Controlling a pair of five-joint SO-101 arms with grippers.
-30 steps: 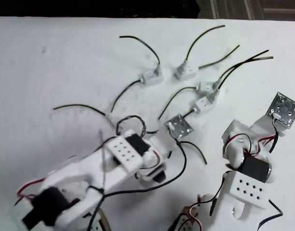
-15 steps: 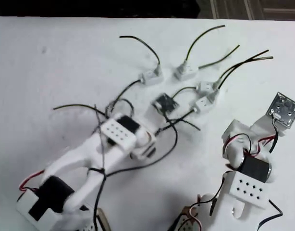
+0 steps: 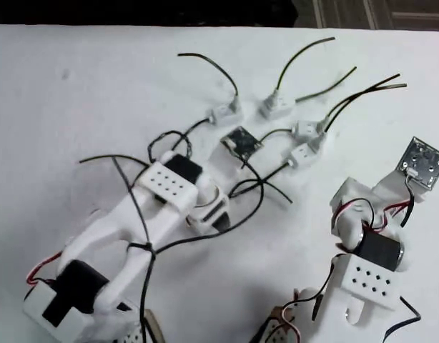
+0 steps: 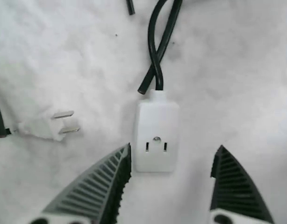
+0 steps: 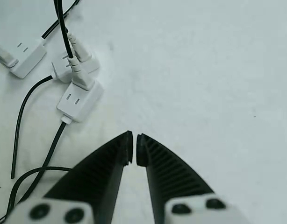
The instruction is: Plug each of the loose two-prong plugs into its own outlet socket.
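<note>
My left gripper (image 4: 174,149) is open, and a white outlet socket (image 4: 156,137) lies flat on the table between its fingertips, slots facing up, untouched. A loose two-prong plug (image 4: 50,127) lies beside that socket, prongs pointing toward it. From the high view my left arm (image 3: 169,189) stretches from the near left to the cluster of white sockets, its wrist close to one socket (image 3: 225,114). My right gripper (image 5: 134,142) is shut on nothing over bare table. Three more sockets (image 5: 79,100) (image 5: 22,56) lie off to one side of it.
Several white sockets with black cords (image 3: 274,107) (image 3: 305,130) (image 3: 303,153) lie across the far middle of the white table (image 3: 76,93). Loose cords curl around the left arm. My right arm (image 3: 370,250) rests at the near right.
My left arm has swung away from the near edge and leftward, bringing its wrist up to the far sockets. The right arm has not moved.
</note>
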